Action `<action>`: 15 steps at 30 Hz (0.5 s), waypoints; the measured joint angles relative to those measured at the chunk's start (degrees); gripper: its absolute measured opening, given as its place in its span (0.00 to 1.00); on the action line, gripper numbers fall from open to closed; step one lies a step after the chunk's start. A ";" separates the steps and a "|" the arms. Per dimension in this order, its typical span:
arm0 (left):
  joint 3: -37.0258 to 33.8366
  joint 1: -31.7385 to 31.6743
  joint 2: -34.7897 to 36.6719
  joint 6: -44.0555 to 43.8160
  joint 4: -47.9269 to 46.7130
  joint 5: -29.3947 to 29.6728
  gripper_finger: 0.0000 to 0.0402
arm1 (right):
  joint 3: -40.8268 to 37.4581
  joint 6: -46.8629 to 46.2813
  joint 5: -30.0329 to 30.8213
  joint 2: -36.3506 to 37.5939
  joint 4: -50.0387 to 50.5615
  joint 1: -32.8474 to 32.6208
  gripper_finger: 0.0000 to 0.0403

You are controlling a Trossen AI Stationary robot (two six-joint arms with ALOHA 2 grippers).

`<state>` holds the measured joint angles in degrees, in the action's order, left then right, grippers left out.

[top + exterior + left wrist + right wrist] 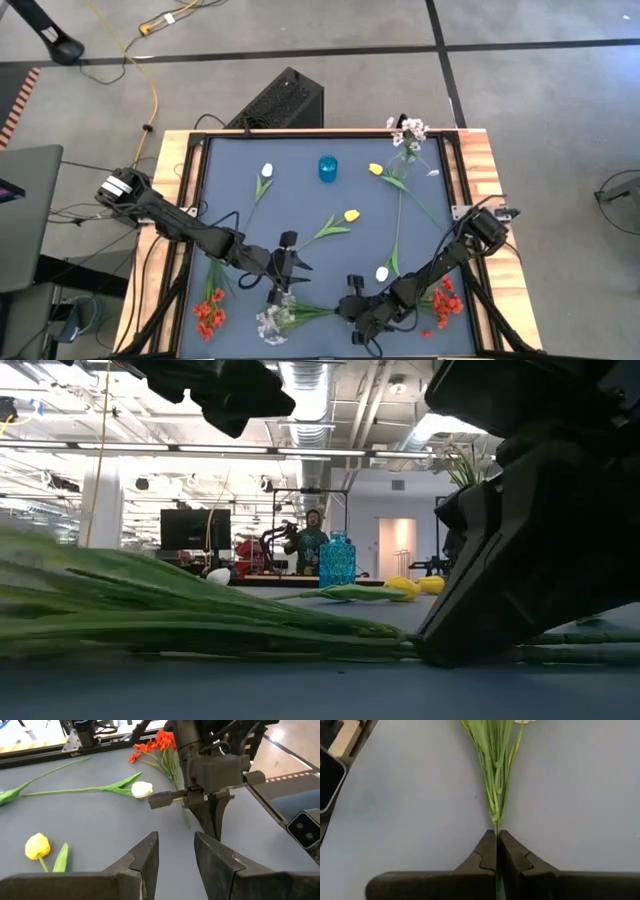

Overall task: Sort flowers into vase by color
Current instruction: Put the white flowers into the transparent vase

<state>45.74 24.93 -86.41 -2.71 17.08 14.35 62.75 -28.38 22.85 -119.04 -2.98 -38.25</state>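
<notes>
Stems of the pale spray (495, 780) sat pinched between my right jaws (497, 851), which were closed tight on the thin green bundle, low on the near edge of the tabletop (300, 190). My left jaws (176, 851) hung partly open and held nothing, just beside that spray's blossoms (272, 322) and facing the right arm.

From above, the whole spread showed: red clusters at the near left (209, 314) and the near right (442, 303), a white tulip (266, 171) and a yellow tulip (375, 169) toward the far side, another yellow tulip (350, 215) mid-tabletop, a white tulip (382, 273) by my right arm, a blue vase (328, 168), and a clear vase (405, 150) with a pale spray in it. The level view gave long green stems (180, 615) lying flat, the blue vase far back, and a person (312, 545) in the room beyond. My right wrist view also showed the pinch itself.
</notes>
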 joint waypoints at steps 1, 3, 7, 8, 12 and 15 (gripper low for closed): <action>0.00 -0.02 0.00 -0.01 0.23 0.02 0.28 | -0.04 0.82 -0.10 1.01 0.24 0.10 0.07; 0.02 -0.26 0.00 0.05 0.54 0.02 0.28 | -0.26 2.13 -0.45 3.57 1.68 0.35 0.07; 0.24 -0.86 0.37 0.17 0.42 0.05 0.28 | -0.76 6.04 2.19 10.62 7.67 0.45 0.08; 0.24 -1.12 0.55 0.36 0.48 0.12 0.28 | -1.24 7.13 3.36 12.84 8.38 0.27 0.07; 0.24 -1.94 1.95 0.08 -0.81 3.83 0.28 | -7.97 9.38 4.87 21.95 7.88 0.08 0.05; 0.26 -2.36 3.68 0.03 -3.77 10.47 0.28 | -15.27 10.70 3.03 29.81 0.25 -0.39 0.05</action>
<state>46.00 22.57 -82.74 -2.68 13.31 24.82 47.48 -17.69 25.89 -89.24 -2.73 -38.64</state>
